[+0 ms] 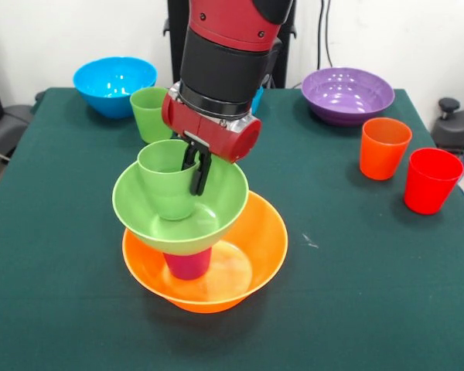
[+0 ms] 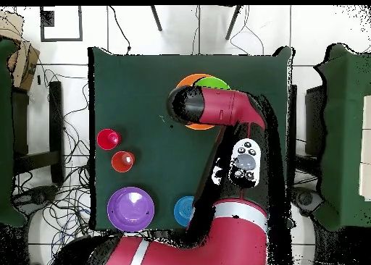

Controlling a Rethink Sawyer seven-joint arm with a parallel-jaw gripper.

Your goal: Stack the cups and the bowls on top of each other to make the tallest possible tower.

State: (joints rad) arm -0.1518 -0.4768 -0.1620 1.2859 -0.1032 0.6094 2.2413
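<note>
Four pieces make up the tower (image 1: 195, 232) near centre of the green table (image 1: 356, 263): big orange bowl (image 1: 247, 263) as base, pink cup (image 1: 188, 264) upside down inside it, green bowl (image 1: 209, 209) balanced on that cup & tilted, green cup (image 1: 164, 182) upright inside the green bowl, at its left side. My tool (image 1: 195, 171) comes down from above w/ its dark fingers (image 1: 201, 176) at the right rim of that green cup, one finger looks inside the cup and one outside, so pinching the cup wall, as far as I can tell. Second green cup (image 1: 148, 112) stands upright on the table just behind the tower, to the far left. Large blue bowl (image 1: 114, 83) at far left corner. Smaller blue bowl (image 2: 184, 210) mostly hidden behind my arm. Purple bowl (image 1: 347, 94) at far right. Orange cup (image 1: 384, 147) & red cup (image 1: 431, 179) stand upright near each other on the right, red one nearer & further right. In overhead view my arm covers most of the tower; only slivers of orange & green rim show
</note>
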